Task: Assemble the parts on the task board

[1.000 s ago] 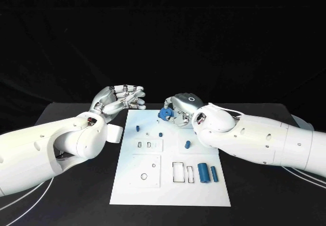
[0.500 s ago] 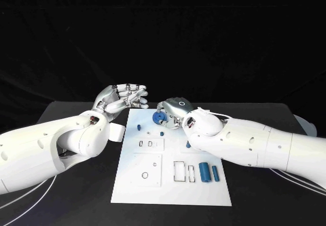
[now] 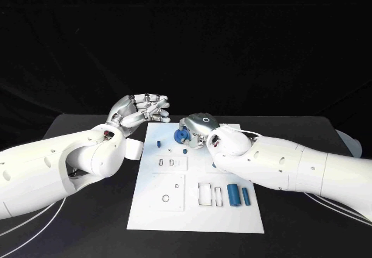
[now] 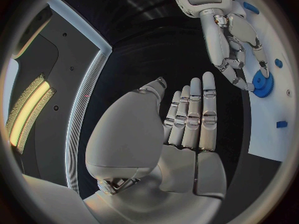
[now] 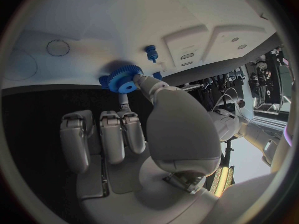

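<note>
A black table (image 3: 85, 129) fills the scene, with a white task board (image 3: 194, 215) lying at its centre, long side running from twelve o'clock to six o'clock.

Two white arms reach in over the far end of the board. The left hand (image 3: 141, 111) hangs just off the board's eleven o'clock corner, fingers nearly straight, holding nothing. The right hand (image 3: 195, 129) sits over the board's twelve o'clock end and pinches a small blue gear (image 3: 182, 135) between thumb and a finger; the other fingers are folded away from it. In the right wrist view the gear (image 5: 121, 80) hangs close above the white surface, near a short blue peg (image 5: 151, 53) standing in the board.

Smaller parts rest on the board: two blue cylinders (image 3: 237, 195) lie side by side near four o'clock, beside drawn rectangular outlines (image 3: 204, 194).

The gear looks like hard, light plastic, stiff and not fragile. Its toothed rim should give the fingers purchase, so an edge pinch suits it and leaves the centre hole free, though the grip is narrow and it could tilt or slip.
</note>
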Robot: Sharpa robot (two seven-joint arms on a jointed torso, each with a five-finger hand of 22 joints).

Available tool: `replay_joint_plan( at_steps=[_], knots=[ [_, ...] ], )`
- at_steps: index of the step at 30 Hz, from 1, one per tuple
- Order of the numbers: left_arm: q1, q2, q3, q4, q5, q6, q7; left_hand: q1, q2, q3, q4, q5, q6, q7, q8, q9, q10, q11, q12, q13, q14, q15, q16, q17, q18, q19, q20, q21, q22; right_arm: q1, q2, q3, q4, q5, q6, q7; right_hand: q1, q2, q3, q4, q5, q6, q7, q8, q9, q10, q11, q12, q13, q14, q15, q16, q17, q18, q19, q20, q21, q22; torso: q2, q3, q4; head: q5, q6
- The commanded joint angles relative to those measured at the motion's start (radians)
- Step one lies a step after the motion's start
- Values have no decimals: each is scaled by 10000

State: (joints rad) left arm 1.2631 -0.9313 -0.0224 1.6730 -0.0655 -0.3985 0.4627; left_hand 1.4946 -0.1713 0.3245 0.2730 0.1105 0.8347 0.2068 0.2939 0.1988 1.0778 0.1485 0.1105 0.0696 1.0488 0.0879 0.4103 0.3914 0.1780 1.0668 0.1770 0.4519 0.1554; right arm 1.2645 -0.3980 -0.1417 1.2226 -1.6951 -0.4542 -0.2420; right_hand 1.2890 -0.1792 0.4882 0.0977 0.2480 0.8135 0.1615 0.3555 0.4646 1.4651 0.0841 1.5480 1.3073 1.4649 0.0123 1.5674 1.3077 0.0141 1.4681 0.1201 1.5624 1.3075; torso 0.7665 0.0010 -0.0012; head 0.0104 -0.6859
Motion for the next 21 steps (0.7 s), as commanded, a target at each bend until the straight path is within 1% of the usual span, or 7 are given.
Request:
replay_joint_plan(
  at_steps=[1,5,7,10,11,12,21],
  knots=[
    [15,16,9,18,21,169,105,-8,24,66,0,-68,-46,19,-48,10,18,17,-30,-6,-39,32,-60,9,35,-6,11,32,16,-22,39,-8,-53,-95,268,31,-150,8,70,10,-61,-109,80,-123,-76,799,4,-15,2344,1059,-17,34,2631,-117,977,-67,29,2536,6,6,3,7,-9],
    [16,13,9,13,21,156,99,-8,24,66,0,-68,-46,19,-48,10,18,17,-30,-6,-39,32,-60,9,35,-6,11,32,16,-31,100,-14,-157,-31,291,37,-221,-48,83,33,-123,-259,144,-300,-157,721,59,-87,2260,1059,27,34,2631,-113,968,-33,19,2518,4,21,-4,43,4],
    [16,14,9,12,21,154,95,-8,24,66,0,-68,-46,19,-48,10,18,17,-30,-6,-39,32,-60,9,35,-6,11,32,16,-35,125,-16,-190,-13,284,20,-331,-106,9,101,-624,-670,256,-639,-290,564,165,-232,2095,1059,127,34,2631,-107,955,46,5,2495,3,22,-8,42,6],
    [16,13,9,16,21,155,92,-8,24,66,0,-68,-46,19,-48,10,18,17,-30,-6,-39,32,-60,9,35,-6,11,32,16,-38,149,-18,-220,-3,274,-4,-365,-114,-19,128,-710,-738,277,-708,-314,537,186,-257,2066,1059,144,34,2631,-105,950,68,0,2485,6,15,-8,42,36],
    [16,13,9,16,21,156,90,-8,24,66,0,-68,-46,19,-48,10,18,17,-30,-6,-39,32,-60,9,35,-6,11,32,16,-39,156,-19,-229,15,284,-12,-510,-146,-116,233,-842,-972,308,-878,-375,483,220,-306,2011,1059,175,34,2631,-103,947,95,-3,2481,10,15,-5,36,55],
    [16,14,9,14,21,157,88,-8,24,66,0,-68,-46,19,-48,10,18,17,-30,-6,-39,32,-60,9,35,-6,11,32,16,-40,160,-19,-236,34,298,-19,-561,-142,-161,285,-872,-1010,326,-935,-390,467,238,-320,1995,1059,193,34,2631,-103,946,117,-4,2480,10,16,-5,40,63],
    [16,4,9,2,21,154,79,-10,28,75,2,-69,-48,23,-52,13,22,20,-44,-7,-42,35,-67,27,34,-9,12,38,18,-42,102,-20,-242,203,535,-48,-856,-55,-381,621,-798,-842,354,-1031,-389,481,277,-302,2014,1059,243,34,2631,-100,941,187,-9,2472,2,14,-13,67,22]
  ],
)
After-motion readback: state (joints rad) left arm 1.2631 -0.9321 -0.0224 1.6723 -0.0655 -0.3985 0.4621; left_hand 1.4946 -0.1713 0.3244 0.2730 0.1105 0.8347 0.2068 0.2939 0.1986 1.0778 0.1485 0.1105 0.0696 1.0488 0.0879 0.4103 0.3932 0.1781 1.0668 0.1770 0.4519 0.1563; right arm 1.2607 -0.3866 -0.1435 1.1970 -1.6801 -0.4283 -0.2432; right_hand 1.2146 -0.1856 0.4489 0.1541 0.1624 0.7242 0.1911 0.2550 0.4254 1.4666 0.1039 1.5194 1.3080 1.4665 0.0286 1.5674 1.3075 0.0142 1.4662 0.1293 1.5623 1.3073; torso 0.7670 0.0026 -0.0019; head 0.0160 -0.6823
